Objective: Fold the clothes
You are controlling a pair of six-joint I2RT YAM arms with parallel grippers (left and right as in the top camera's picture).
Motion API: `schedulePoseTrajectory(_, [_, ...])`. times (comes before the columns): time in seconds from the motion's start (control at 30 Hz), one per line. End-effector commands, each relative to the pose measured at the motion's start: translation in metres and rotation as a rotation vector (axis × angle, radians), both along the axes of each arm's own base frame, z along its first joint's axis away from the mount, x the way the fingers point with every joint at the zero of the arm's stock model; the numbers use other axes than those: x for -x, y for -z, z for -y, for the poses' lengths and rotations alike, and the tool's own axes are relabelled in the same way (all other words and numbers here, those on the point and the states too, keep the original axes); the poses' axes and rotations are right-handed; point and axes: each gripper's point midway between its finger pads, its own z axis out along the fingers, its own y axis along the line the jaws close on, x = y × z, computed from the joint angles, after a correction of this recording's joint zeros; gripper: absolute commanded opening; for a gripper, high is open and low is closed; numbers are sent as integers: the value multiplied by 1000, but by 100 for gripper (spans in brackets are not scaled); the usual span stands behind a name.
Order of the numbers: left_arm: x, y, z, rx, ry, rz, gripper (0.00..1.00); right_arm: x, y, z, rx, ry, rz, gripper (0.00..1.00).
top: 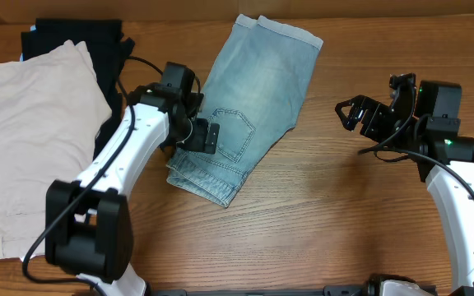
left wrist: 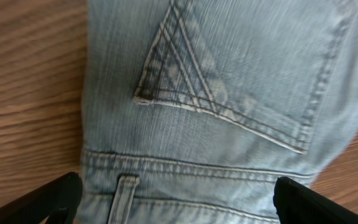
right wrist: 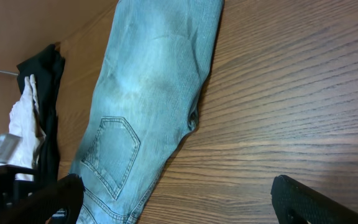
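The clothes are faded light-blue denim shorts (top: 253, 90), lying diagonally on the wooden table with the leg hems at the far end and the waistband toward the front. My left gripper (top: 208, 136) hovers open over the waistband end, beside the stitched back pocket (left wrist: 229, 81). In the left wrist view its fingers (left wrist: 55, 199) stand wide on either side of the waistband and a belt loop (left wrist: 126, 194), holding nothing. My right gripper (top: 346, 115) is open above bare table to the right of the shorts (right wrist: 148, 93), apart from them and empty.
Beige shorts (top: 31, 140) lie spread at the left of the table, partly over a black garment (top: 81, 41) at the back left. That black garment (right wrist: 45, 74) also shows in the right wrist view. Bare wood (top: 344, 214) lies between the denim and the right arm.
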Motion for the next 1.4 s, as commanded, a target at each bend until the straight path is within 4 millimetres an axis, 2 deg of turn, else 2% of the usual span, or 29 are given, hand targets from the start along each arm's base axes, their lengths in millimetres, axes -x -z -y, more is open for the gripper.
schedulePoseTrajectory(0.0, [2,18,-6,-5,58,-41,100,-3,-9,0,9,-5,27,100])
schedulePoseTrajectory(0.1, [-1,30,-23,-42,47,-61,100,-2,-8,0,8,-5,22,100])
schedulePoseTrajectory(0.23, [-6,36,-41,-22,0,-73,100,-2,-8,0,10,-5,21,100])
schedulePoseTrajectory(0.33, [-7,34,-39,46,19,-74,98,-3,-8,1,15,0,22,100])
schedulePoseTrajectory(0.47, [0,35,-41,47,16,-104,93,-3,-7,3,24,7,21,100])
schedulePoseTrajectory(0.6, [8,34,-32,73,31,-135,89,-3,-6,4,31,14,17,100])
schedulePoseTrajectory(0.7, [13,32,-22,97,50,-151,80,-3,-6,4,31,14,17,100])
schedulePoseTrajectory(0.83, [20,33,-20,69,73,-168,60,-3,-6,4,32,13,16,100])
schedulePoseTrajectory(1.03, [23,34,-23,42,76,-179,4,-3,-6,5,35,18,17,100])
schedulePoseTrajectory(1.13, [22,31,-23,47,75,-179,4,-4,-7,6,40,23,20,99])
schedulePoseTrajectory(1.2, [20,21,-22,46,76,-182,4,-4,-11,7,41,23,31,99])
schedulePoseTrajectory(1.37, [1,-26,-12,62,92,-134,4,-4,-37,7,47,24,91,99])
